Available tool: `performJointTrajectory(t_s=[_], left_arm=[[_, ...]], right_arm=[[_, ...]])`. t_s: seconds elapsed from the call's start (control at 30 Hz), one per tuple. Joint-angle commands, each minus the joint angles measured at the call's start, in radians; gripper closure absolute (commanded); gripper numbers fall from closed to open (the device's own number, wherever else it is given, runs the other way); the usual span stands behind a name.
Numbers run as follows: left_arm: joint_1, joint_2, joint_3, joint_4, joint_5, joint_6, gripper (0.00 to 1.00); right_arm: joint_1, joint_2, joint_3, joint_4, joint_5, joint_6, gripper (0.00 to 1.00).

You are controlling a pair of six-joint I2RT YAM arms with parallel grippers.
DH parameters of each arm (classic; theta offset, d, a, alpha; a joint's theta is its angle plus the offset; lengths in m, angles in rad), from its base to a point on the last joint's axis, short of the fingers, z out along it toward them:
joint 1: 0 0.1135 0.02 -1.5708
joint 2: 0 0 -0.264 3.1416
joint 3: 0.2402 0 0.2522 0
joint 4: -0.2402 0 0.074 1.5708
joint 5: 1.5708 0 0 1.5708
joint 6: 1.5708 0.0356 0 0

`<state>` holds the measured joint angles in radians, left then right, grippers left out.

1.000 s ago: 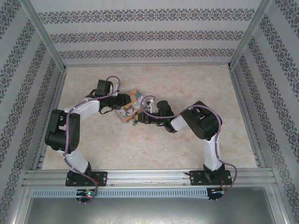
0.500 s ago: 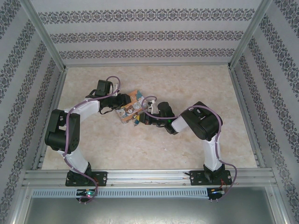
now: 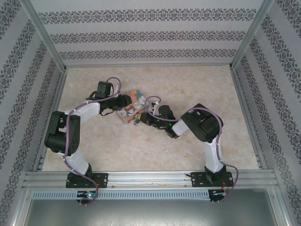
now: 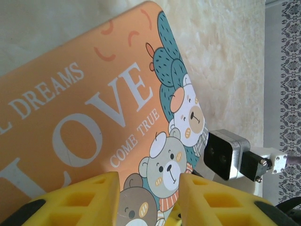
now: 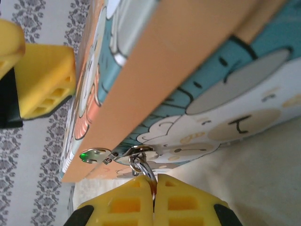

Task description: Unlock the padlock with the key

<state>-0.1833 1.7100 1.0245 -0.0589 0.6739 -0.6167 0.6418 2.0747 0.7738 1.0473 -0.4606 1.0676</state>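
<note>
On the tabletop (image 3: 197,89), left of centre, the right jaws pinch the padlock (image 5: 142,162) by its silver shackle, hooked through the LOVE box (image 5: 197,56) clasp (image 5: 96,154). The left jaws stand spread against its orange lid (image 4: 70,117).

box lid (image 4: 70,99): orange, all the readable print sits on it, white capitals, lines climbing toward 2 o'clock
biggest word: "LOVE", pretty much mid-lid
line above it: "DREAMS", off toward 10 o'clock from LOVE, with a lone "L" before it, cut by the picture's edge
line below it: "COME TRUE", smaller, toward 5 o'clock from LOVE
top view: box (image 3: 134,101) print too small to read
</note>
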Motion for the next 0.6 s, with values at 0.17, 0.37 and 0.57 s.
performJointTrajectory(t_s=[0.17, 0.37, 0.57], left_arm=[[-0.021, -0.003, -0.044, -0.052, -0.001, 0.0, 0.63], [-0.022, -0.002, -0.043, -0.047, 0.002, 0.0, 0.63], [-0.022, -0.011, -0.039, -0.039, 0.009, -0.005, 0.61]], right_arm=[[0.005, 0.013, -0.004, 0.174, 0.137, 0.142, 1.0], [0.001, 0.008, -0.014, 0.172, 0.181, 0.156, 1.0], [-0.007, -0.02, -0.038, 0.144, 0.21, 0.134, 1.0]])
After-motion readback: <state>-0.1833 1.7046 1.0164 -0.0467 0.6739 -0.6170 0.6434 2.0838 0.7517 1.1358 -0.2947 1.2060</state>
